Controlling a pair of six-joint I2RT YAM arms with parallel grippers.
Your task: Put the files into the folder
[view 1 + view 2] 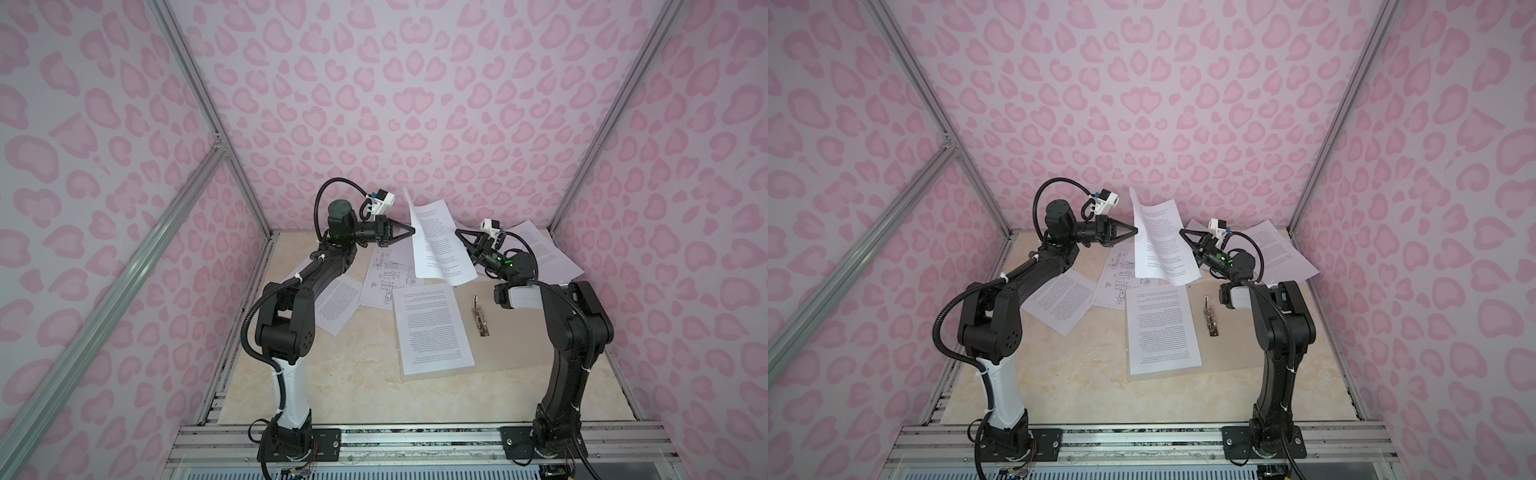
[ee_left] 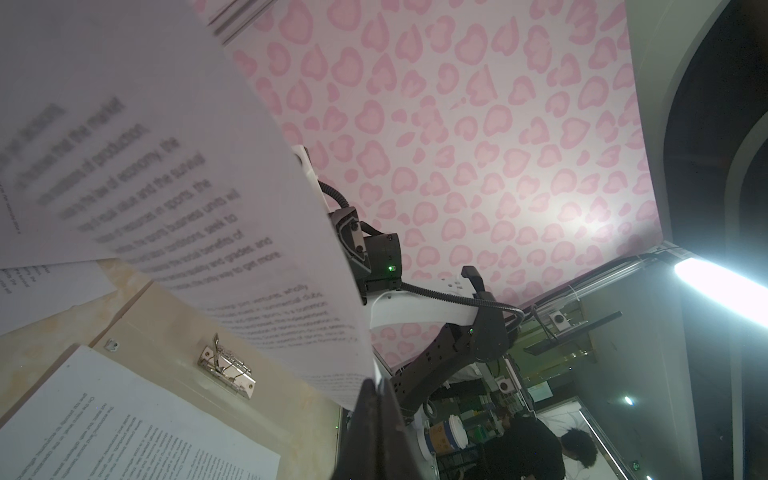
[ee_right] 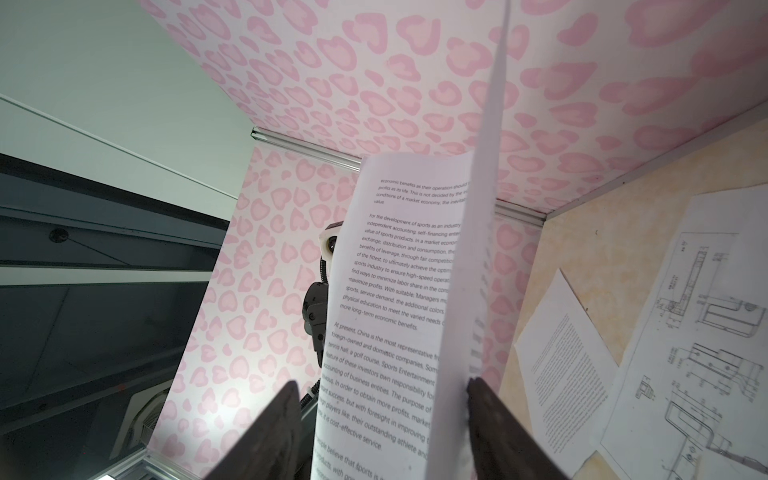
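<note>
Files (image 1: 1160, 245) split between air and desk. A lifted bundle (image 1: 438, 245) of printed sheets hangs almost upright over the far side of the desk (image 1: 353, 382), between the two claws and clear of the folder.

Left claw (image 1: 410, 230) is clenched on the bundle's left edge. Its wrist view shows the fingers (image 2: 374, 415) shut flat about midway along that edge, with more than one sheet in the bite.

Right claw (image 1: 458, 232) is at the bundle's opposite edge, jaws parted, with the paper running between them. In the right wrist view one finger (image 3: 494, 411) sits against the paper's edge. The other stands off it, though blur makes real contact hard to judge. No grip on this side.

Folder (image 1: 511, 332) lies open and flat on the desk, partly under the right arm. The metal clip (image 1: 480, 316) sits along its spine, lever raised. One text sheet (image 1: 432, 328) lies on the folder's left half, just beside the clip.

Loose on the desk:
- a drawing sheet (image 1: 386, 282), left of the folder
- a text sheet (image 1: 338, 303) just beside that, partly under the left arm
- more text sheets (image 1: 540, 249) at the far right, behind the right arm
</note>
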